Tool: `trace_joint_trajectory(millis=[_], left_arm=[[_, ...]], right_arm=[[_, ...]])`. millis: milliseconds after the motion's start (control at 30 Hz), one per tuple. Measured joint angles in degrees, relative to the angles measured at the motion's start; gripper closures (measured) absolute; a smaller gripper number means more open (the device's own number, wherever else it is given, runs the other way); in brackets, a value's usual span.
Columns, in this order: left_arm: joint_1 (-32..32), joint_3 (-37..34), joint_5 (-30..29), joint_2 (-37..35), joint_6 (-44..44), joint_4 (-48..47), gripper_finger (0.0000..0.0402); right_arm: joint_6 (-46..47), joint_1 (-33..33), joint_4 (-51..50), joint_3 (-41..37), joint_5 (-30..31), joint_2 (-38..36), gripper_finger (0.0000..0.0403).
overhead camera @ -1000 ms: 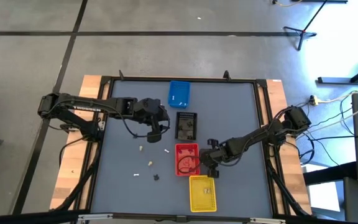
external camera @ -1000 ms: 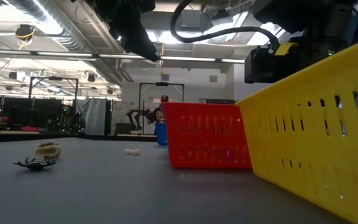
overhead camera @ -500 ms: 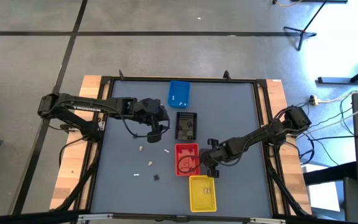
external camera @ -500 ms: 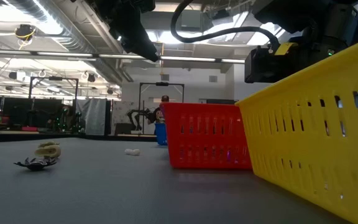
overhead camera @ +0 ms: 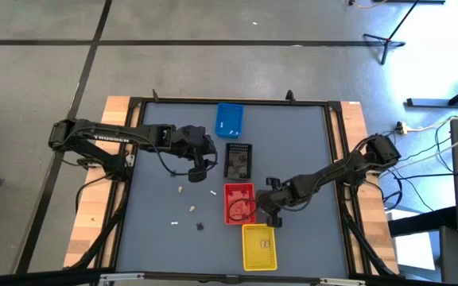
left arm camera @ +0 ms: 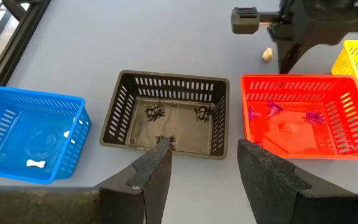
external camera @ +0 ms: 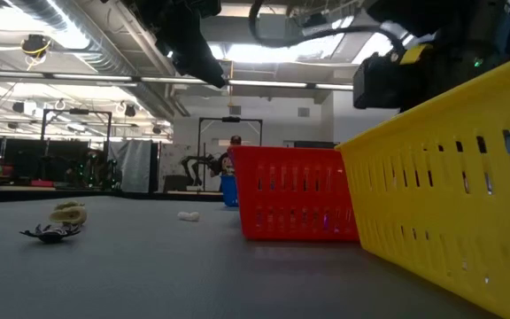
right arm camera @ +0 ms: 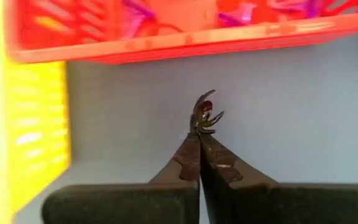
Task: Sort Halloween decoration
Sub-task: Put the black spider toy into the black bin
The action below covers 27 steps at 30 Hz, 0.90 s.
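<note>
Four small trays stand in a row down the table's middle: blue (overhead camera: 229, 119), black (overhead camera: 238, 160), red (overhead camera: 239, 203) and yellow (overhead camera: 259, 246). Loose decoration pieces lie left of them: cream ones (overhead camera: 180, 191) (overhead camera: 191, 209), a white one (overhead camera: 213, 192) and a dark spider (overhead camera: 199, 226). My left gripper (left arm camera: 201, 168) hovers open just left of the black tray, which holds black spiders (left arm camera: 156, 112). My right gripper (right arm camera: 199, 142) is shut on a tiny dark clawed piece (right arm camera: 204, 115), beside the right edges of the red and yellow trays (overhead camera: 270, 214). My right gripper pinches the tiny clawed piece by its base (right arm camera: 199, 129), only at the free ends of the two fingers. The piece's curved legs (right arm camera: 209, 112) stick out beyond the fingertips. Whether it touches the table cannot be told.
The blue tray holds a white bone (left arm camera: 36, 163); the red tray holds purple pieces (left arm camera: 272, 111). A cream piece (left arm camera: 266, 55) lies in the yellow tray below my right arm. Bare grey table spreads left of the loose pieces and right of the trays. A raised black frame (overhead camera: 137, 103) borders the table.
My right arm has risen a little by the yellow tray, as the low view shows. The left arm and the loose pieces have kept still.
</note>
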Motion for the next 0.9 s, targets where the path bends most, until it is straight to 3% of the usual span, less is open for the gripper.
trace_joint_trajectory(millis=[600, 900], left_arm=[[-0.01, 0.0, -0.03, 0.0, 0.02, -0.01, 0.0227], [-0.02, 0.0, -0.66, 0.0, 0.0, 0.05, 0.0227]], right_arm=[[-0.15, 0.0, -4.52, 0.04, 0.22, -1.29, 0.0402], [-1.19, -0.69, -8.37, 0.13, 1.35, -6.58, 0.0403]])
